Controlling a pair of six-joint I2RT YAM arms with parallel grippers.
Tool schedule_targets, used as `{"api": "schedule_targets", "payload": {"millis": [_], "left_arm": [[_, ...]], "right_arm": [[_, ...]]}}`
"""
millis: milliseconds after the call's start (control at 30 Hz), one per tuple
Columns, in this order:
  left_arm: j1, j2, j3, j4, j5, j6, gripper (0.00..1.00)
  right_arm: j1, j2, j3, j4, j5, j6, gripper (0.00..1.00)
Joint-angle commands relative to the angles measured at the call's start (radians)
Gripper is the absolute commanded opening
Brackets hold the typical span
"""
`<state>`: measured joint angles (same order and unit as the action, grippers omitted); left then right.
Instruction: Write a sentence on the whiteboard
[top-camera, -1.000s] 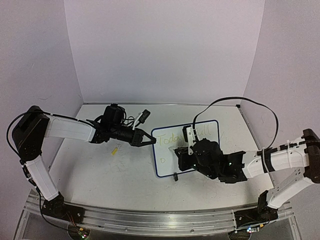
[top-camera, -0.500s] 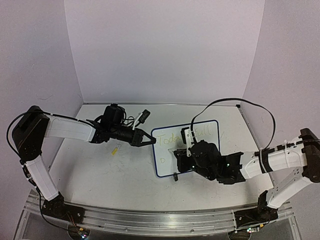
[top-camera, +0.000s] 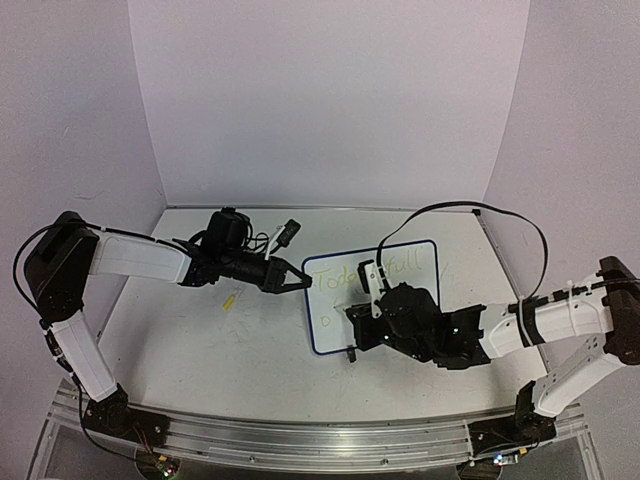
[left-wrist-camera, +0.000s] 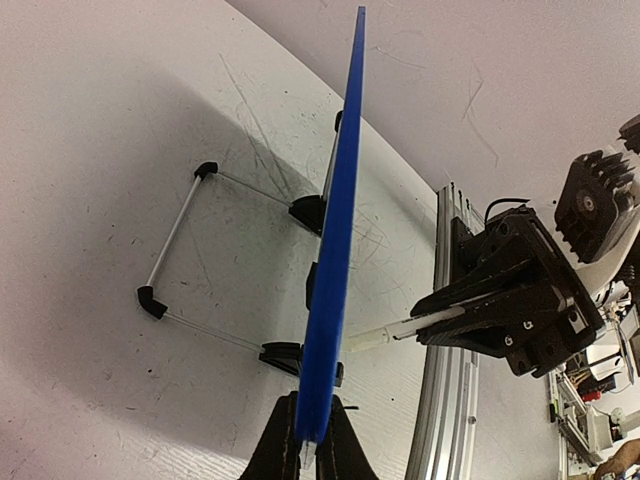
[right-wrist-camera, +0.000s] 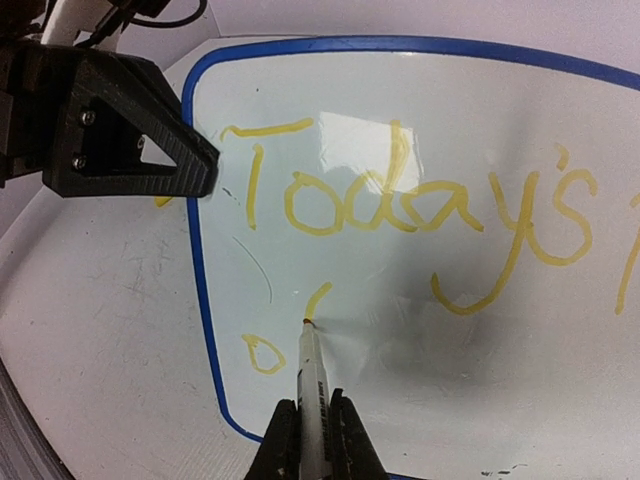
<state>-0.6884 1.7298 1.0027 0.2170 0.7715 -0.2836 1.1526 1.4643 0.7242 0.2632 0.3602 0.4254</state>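
Plain pale walls (top-camera: 330, 100) close in a white table (top-camera: 200, 350) scuffed with grey marks. A small rectangular whiteboard (top-camera: 325, 325) with rounded corners and a thin dark blue frame sits slightly toward 3 o'clock of the table's centre. It leans on a thin wire stand (left-wrist-camera: 180, 215) with black feet.

The left gripper (top-camera: 297, 279) reaches in from 9 o'clock. Its two black fingers are pinched closed on the whiteboard's frame near the 10 o'clock corner. In the left wrist view the frame shows edge-on, as a blue strip clamped between the fingertips.

The right gripper (top-camera: 360, 325) comes in from 4 o'clock and hangs over the lower half of the whiteboard. Its fingers are clamped on a slim white marker (right-wrist-camera: 308, 370) with a dark reddish tip. The tip touches the board at the foot of a short curved stroke.

The pale-yellow handwritten sentence (right-wrist-camera: 400, 200) is unfinished. "Today's" runs along the top line, with "full" partly hidden behind the arm in the overhead view. Below, at 7 o'clock on the board, there is a small "o" just beside the fresh stroke.

A small yellow piece (top-camera: 230, 300) lies on the table at 9 o'clock of the whiteboard, well apart from it.
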Motion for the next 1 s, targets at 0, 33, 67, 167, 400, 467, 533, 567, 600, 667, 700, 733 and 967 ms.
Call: {"api": "schedule_targets", "payload": {"millis": [0,33,67,167,400,467,533,567,600,667,700,733,967], "left_arm": [[-0.005,-0.020,0.037,-0.042,-0.031,0.017,0.00],[-0.005,-0.020,0.036,-0.042,-0.031,0.017,0.00],[-0.005,-0.020,0.036,-0.042,-0.031,0.017,0.00],[-0.007,-0.019,0.037,-0.044,-0.030,0.017,0.00],[-0.007,-0.019,0.037,-0.043,-0.031,0.017,0.00],[-0.007,-0.019,0.037,-0.044,-0.031,0.017,0.00],[-0.008,-0.019,0.038,-0.045,-0.031,0.019,0.00],[-0.007,-0.019,0.038,-0.045,-0.032,0.018,0.00],[-0.008,-0.019,0.037,-0.045,-0.032,0.018,0.00],[-0.008,-0.019,0.036,-0.045,-0.032,0.019,0.00],[-0.008,-0.019,0.037,-0.045,-0.032,0.019,0.00],[-0.008,-0.019,0.036,-0.046,-0.033,0.020,0.00],[-0.008,-0.017,0.041,-0.050,-0.034,0.021,0.00]], "right_arm": [[0.004,0.013,-0.021,-0.047,-0.008,-0.011,0.00],[0.006,0.012,-0.022,-0.053,-0.010,-0.011,0.00],[0.008,0.012,-0.023,-0.059,-0.012,-0.011,0.00],[0.014,0.007,-0.030,-0.074,-0.015,-0.012,0.00],[0.037,0.017,-0.031,-0.094,-0.036,-0.007,0.00],[0.044,0.036,-0.024,-0.091,-0.040,-0.004,0.00],[0.052,0.056,-0.013,-0.081,-0.043,-0.001,0.00],[0.055,0.069,-0.005,-0.073,-0.045,-0.001,0.00],[0.059,0.081,0.004,-0.068,-0.047,0.000,0.00],[0.064,0.100,0.023,-0.058,-0.048,0.001,0.00],[0.066,0.104,0.032,-0.055,-0.048,0.001,0.00],[0.067,0.093,0.035,-0.052,-0.048,0.002,0.00],[0.065,-0.045,-0.018,-0.030,-0.034,0.012,0.00]]}}
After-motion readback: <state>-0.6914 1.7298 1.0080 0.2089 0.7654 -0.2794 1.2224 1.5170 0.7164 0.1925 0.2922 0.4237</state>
